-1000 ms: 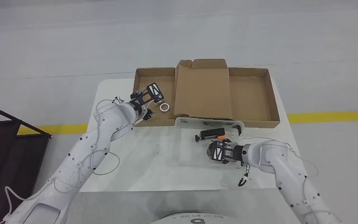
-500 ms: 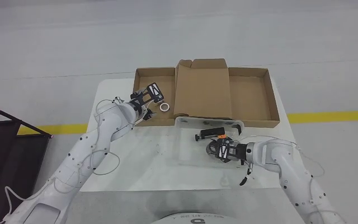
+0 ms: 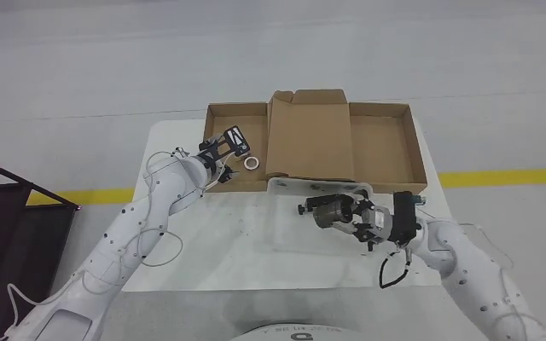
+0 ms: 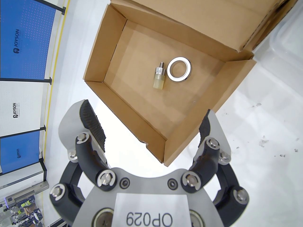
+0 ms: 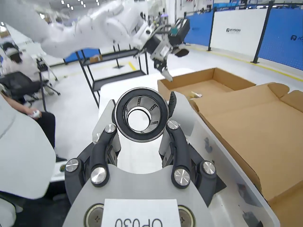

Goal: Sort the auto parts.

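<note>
Two robot arms work over a white table point(image 3: 213, 247) with an open brown cardboard box point(image 3: 384, 149) at its 12 o'clock edge. The right gripper point(image 3: 345, 218) point(image 5: 142, 103), just toward 4 o'clock from the table's centre, has its fingers clamped on a black-and-silver cylindrical bearing sleeve point(image 3: 327, 211) point(image 5: 163, 116). It grips the sleeve across the outer wall, and the open bore faces back along the wrist.

The left gripper point(image 3: 232, 141) point(image 4: 146, 112), at 10 o'clock, hangs over the near wall of the box's 9 o'clock compartment. Its fingers are spread wide with nothing between them. On that compartment's floor lie a silver metal ring point(image 3: 251, 163) point(image 4: 179, 69) and a small cylindrical part with a pale yellowish body and a metal tip point(image 4: 159, 77), the two just beside each other.

A folded cardboard flap covers the box's middle section. A clear plastic tray point(image 3: 277, 181) with small dark parts in it lies along the box's 6 o'clock side. The held sleeve is up over the tray, toward its 3 o'clock end.
</note>
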Motion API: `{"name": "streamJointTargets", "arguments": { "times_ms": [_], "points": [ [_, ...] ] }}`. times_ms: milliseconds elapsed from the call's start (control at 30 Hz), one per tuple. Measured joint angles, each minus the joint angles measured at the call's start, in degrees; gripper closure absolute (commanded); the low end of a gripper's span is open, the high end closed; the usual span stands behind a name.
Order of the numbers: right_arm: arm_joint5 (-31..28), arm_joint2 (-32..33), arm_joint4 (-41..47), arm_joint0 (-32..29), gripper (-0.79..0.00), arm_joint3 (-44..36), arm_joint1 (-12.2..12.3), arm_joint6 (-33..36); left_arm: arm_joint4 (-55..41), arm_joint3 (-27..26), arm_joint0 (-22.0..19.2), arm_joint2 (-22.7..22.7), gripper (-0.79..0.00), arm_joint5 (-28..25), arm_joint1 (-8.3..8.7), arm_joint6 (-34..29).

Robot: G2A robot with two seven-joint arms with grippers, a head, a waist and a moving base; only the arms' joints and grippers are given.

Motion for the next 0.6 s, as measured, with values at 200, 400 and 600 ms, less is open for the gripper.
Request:
{"name": "streamJointTargets", "arguments": {
  "times_ms": [200, 400, 600],
  "points": [
    [0.0, 0.35, 1.25, 0.53, 0.0, 3.57, 5.04, -9.63, 0.0, 0.0, 0.0, 0.0, -0.785, 0.0, 0.0, 0.0],
    [0.0, -0.54, -1.92, -0.11, 0.0, 4.86, 8.11, -18.66, 0.0, 0.0, 0.0, 0.0, -0.785, 0.0, 0.0, 0.0],
    [0.0, -0.7, -2.62, 0.01, 0.0, 4.68, 8.22, -18.49, 0.0, 0.0, 0.0, 0.0, -0.785, 0.0, 0.0, 0.0]
  ]
}}
